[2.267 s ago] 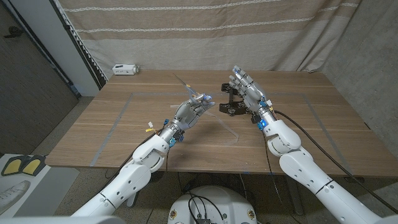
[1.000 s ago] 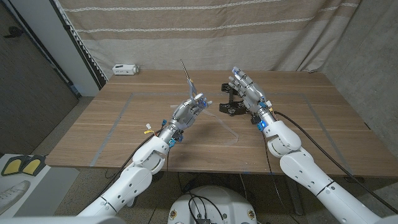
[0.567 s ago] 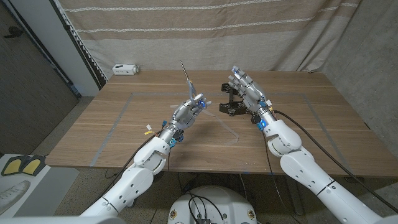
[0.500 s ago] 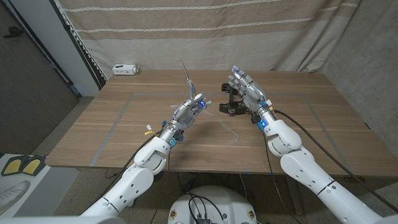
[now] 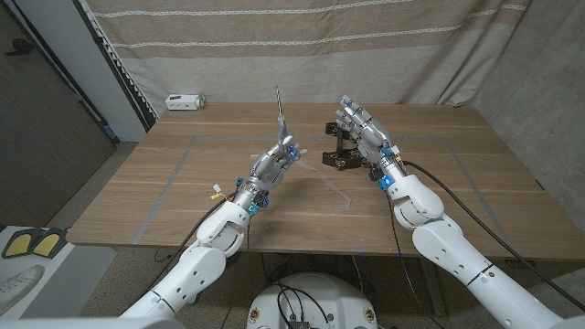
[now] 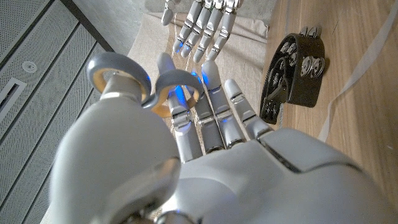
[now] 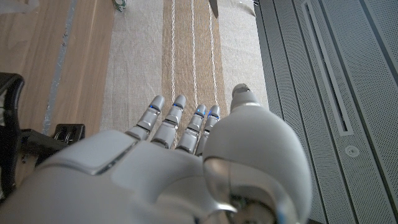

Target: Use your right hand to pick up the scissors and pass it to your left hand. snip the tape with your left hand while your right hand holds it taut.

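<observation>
My left hand (image 5: 272,164) holds the scissors (image 5: 281,114) over the middle of the table, blades pointing almost straight up. In the left wrist view its fingers pass through the grey and yellow handle rings (image 6: 177,93). My right hand (image 5: 364,132) hovers with fingers apart, holding nothing, just beside and above the black tape dispenser (image 5: 336,157). A clear strip of tape (image 5: 335,187) runs over the table towards me. The right wrist view has the palm of my right hand (image 7: 174,168), the dispenser (image 7: 9,118) and a blade tip (image 7: 213,6).
A small white device (image 5: 185,100) sits at the table's far left edge. Pale tape lines mark a rectangle on the wooden table (image 5: 439,183). A striped curtain hangs behind.
The left hand has turned, swinging the scissor blades from leaning far-left to nearly upright. The right hand has stayed beside the dispenser.
</observation>
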